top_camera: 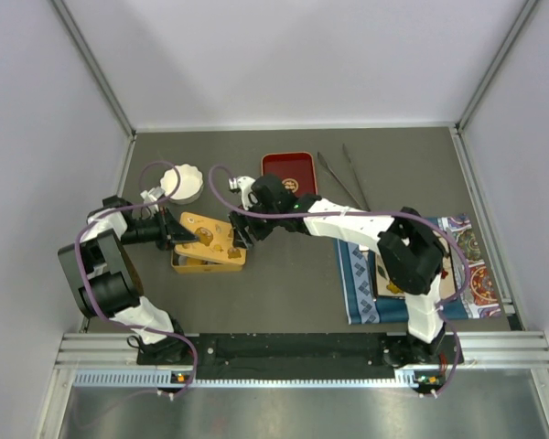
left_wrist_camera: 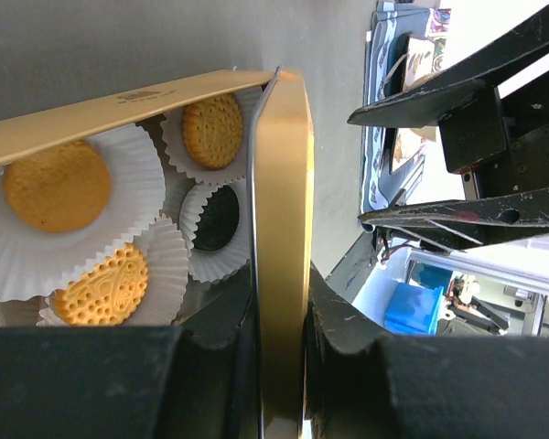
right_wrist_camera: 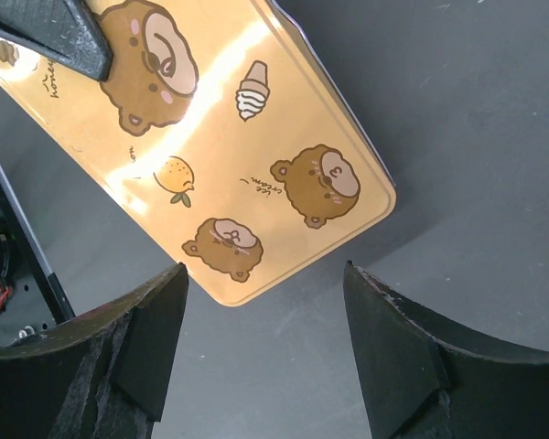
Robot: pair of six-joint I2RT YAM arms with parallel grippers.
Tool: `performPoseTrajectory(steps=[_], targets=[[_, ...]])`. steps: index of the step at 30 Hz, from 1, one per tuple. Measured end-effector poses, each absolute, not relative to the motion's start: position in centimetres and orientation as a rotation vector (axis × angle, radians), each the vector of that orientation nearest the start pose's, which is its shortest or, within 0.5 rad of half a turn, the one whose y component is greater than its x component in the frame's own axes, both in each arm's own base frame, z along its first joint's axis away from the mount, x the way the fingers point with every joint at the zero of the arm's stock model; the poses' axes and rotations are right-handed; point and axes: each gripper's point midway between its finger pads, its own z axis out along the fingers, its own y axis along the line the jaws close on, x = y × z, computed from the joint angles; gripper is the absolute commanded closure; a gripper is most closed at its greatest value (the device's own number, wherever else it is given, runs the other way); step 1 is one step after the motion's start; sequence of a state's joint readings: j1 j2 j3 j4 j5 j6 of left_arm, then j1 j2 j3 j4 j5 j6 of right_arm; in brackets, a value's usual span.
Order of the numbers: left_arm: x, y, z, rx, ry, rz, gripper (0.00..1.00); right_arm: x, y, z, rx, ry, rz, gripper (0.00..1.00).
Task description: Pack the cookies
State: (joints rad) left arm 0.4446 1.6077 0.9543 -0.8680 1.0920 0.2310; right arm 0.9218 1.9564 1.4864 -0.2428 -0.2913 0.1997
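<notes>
Dark grey tabletop [top_camera: 284,302], white booth walls. Cookies [left_wrist_camera: 57,186], three orange and one black, sit in paper cups [left_wrist_camera: 133,165] inside the gold tin [top_camera: 185,265], just past the left gripper [left_wrist_camera: 279,320], which is pinched tight on the bear-print lid's [right_wrist_camera: 256,137] edge. Right gripper [right_wrist_camera: 263,274] hangs spread above the lid's corner, holding nothing. Looks like the lid-closing step. Next move probably needs the lid squared up and lowered flat.

Bright even light, glare on the gold lid [right_wrist_camera: 224,64], cookies [left_wrist_camera: 57,186] sharp

White links [top_camera: 348,219], black joints [top_camera: 407,256], purple cables [top_camera: 210,187], black right end effector [right_wrist_camera: 263,283].
</notes>
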Motion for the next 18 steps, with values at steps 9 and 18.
performPoseTrajectory(steps=[9,18], targets=[[27.1,-3.8,11.1,-0.226,2.386,-1.357,1.00,27.0,45.1,9.2,-0.888,2.315,0.944,0.30],[27.1,-3.8,11.0,-0.230,2.385,-1.359,1.00,27.4,45.0,8.0,-0.777,2.401,1.046,0.30]])
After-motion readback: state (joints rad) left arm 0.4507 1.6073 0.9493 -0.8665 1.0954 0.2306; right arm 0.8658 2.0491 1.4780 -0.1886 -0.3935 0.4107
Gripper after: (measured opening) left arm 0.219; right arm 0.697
